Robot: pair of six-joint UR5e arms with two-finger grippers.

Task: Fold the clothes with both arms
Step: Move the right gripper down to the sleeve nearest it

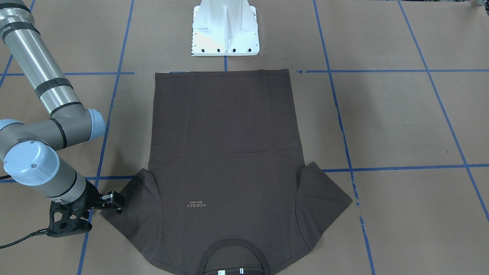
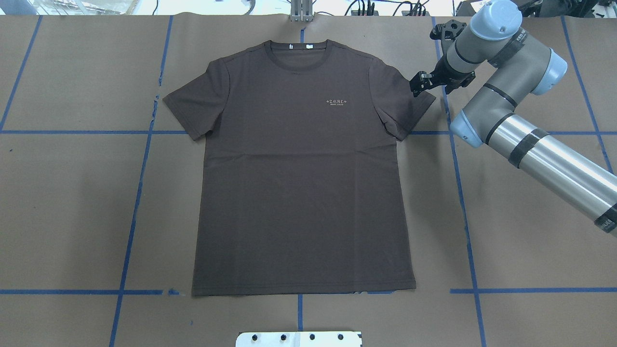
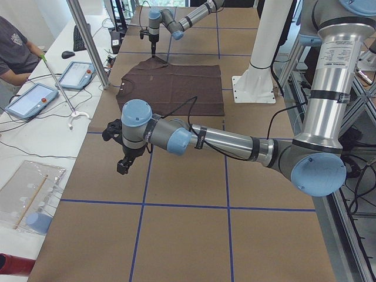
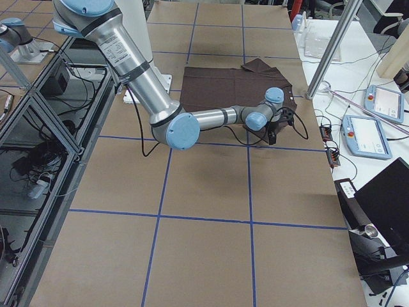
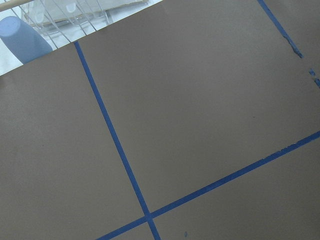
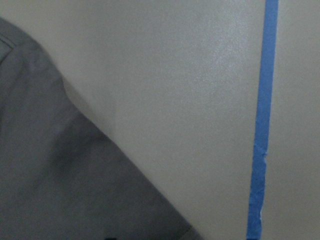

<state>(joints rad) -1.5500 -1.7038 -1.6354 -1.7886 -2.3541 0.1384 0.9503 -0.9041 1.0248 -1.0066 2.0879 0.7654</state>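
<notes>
One T-shirt [image 2: 299, 183], sleeve [image 2: 404, 103] beside right pincer [image 2: 416, 88]

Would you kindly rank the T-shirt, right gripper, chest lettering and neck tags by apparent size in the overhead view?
T-shirt
right gripper
chest lettering
neck tags
Gripper looks clearly larger than lettering, so their order is sure.

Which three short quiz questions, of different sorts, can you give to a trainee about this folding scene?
1. True or false: the dark brown short-sleeved cotton T-shirt lies spread flat, chest lettering up.
2. The black two-finger hand of the right arm is nearest to: A) the hem, B) a sleeve's edge, C) the collar.
3. Short answer: which grey-and-silver arm hangs over bare brown paper, apart from the shirt?
Key: 1 true; 2 B; 3 the left arm.
</notes>
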